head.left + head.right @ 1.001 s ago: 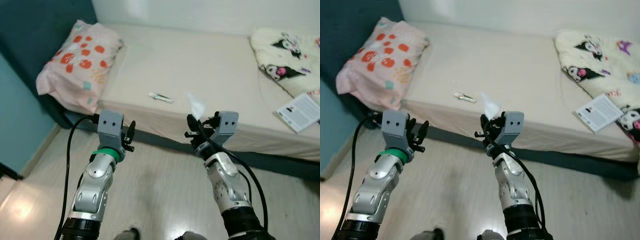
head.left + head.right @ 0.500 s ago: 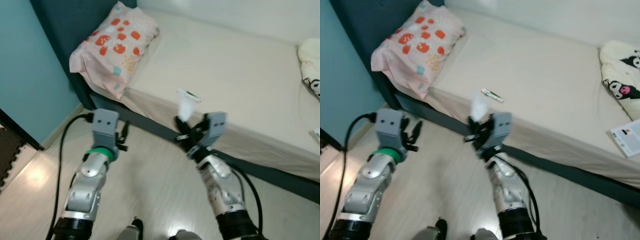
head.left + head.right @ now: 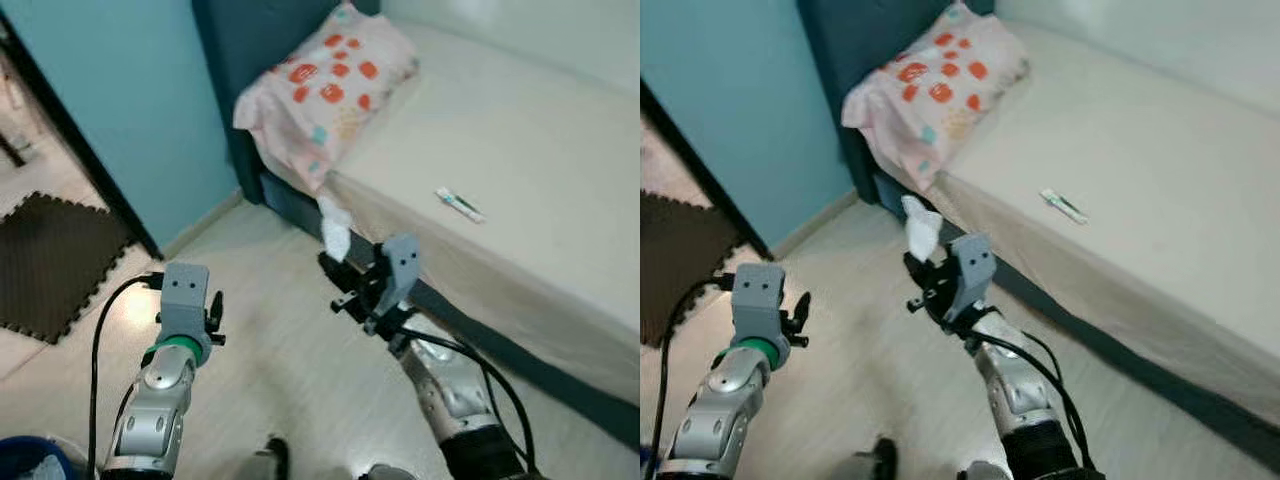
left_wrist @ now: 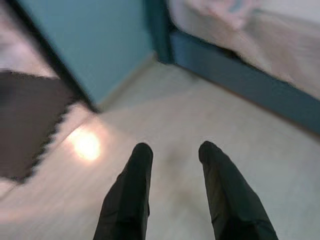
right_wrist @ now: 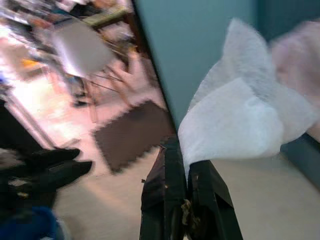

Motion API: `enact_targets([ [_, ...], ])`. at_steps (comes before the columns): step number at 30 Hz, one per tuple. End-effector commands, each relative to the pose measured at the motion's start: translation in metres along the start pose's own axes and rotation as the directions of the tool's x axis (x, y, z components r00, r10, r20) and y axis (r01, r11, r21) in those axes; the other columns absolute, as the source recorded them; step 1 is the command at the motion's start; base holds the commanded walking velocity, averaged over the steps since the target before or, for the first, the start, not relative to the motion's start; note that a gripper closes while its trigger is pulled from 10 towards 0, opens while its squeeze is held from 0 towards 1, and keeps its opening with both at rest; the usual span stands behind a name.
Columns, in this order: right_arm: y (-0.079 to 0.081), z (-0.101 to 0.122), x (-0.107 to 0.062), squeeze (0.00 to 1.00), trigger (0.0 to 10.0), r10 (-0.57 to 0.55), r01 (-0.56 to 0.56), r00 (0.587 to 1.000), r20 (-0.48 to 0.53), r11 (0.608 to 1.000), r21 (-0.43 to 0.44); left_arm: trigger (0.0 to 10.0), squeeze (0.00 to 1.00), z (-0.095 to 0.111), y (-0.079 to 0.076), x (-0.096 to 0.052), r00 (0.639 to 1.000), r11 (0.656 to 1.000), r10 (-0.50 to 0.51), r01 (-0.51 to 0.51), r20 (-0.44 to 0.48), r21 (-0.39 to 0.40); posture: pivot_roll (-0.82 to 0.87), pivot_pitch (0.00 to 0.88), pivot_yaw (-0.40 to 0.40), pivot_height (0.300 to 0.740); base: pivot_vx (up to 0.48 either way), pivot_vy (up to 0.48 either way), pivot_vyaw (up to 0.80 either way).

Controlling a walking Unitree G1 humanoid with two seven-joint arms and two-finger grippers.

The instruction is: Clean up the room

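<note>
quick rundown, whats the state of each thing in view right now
right gripper: jaws shut on the tissue, held up over the floor
tissue: crumpled, pinched at its lower edge
left gripper: jaws open, nothing between them
pillow: lying at the head of the bed
small tube: lying flat on the mattress
mattress: covered with a cream sheet

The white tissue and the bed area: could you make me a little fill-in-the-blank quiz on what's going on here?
1. The right end effector is shut on a crumpled white ____.
2. The left end effector hangs over the floor with its fingers ____.
3. The pink pillow has spots coloured ____.
4. The small tube lies on the ____.

Missing words: tissue; open; red; bed
</note>
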State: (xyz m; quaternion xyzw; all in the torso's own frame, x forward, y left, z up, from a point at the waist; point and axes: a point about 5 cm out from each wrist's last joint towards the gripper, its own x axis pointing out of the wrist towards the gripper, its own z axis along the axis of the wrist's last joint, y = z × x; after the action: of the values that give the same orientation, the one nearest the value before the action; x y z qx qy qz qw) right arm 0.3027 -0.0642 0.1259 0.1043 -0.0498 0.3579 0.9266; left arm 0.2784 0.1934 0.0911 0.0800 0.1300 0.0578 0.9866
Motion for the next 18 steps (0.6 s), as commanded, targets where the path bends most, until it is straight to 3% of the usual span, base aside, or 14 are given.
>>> enact_targets([
  [1, 0.003, -0.006, -0.002, 0.0, 10.0, 0.023, -0.023, 0.999, -0.025, 1.0, 0.016, 10.0, 0.0, -0.003, 0.002, -0.004, 1.0, 1.0, 0.021, -0.021, -0.017, -0.005, -0.02, 0.073, 0.049, 0.714, 0.0, 0.0, 0.74],
  [9, 0.02, -0.005, 0.003, 0.0, 10.0, 0.151, -0.15, 0.988, -0.027, 0.988, 0.037, 10.0, 0.0, 0.01, 0.006, -0.005, 0.998, 0.998, 0.059, -0.059, 0.02, -0.016, -0.01, 0.074, 0.052, 0.714, 0.0, 0.0, 0.74],
  [18, 0.015, -0.003, 0.002, 0.0, 10.0, 0.16, -0.159, 0.986, -0.047, 0.987, 0.009, 10.0, 0.0, 0.017, 0.006, -0.014, 0.997, 0.997, 0.037, -0.032, 0.069, -0.071, -0.01, 0.075, 0.032, 0.714, 0.0, 0.0, 0.74],
])
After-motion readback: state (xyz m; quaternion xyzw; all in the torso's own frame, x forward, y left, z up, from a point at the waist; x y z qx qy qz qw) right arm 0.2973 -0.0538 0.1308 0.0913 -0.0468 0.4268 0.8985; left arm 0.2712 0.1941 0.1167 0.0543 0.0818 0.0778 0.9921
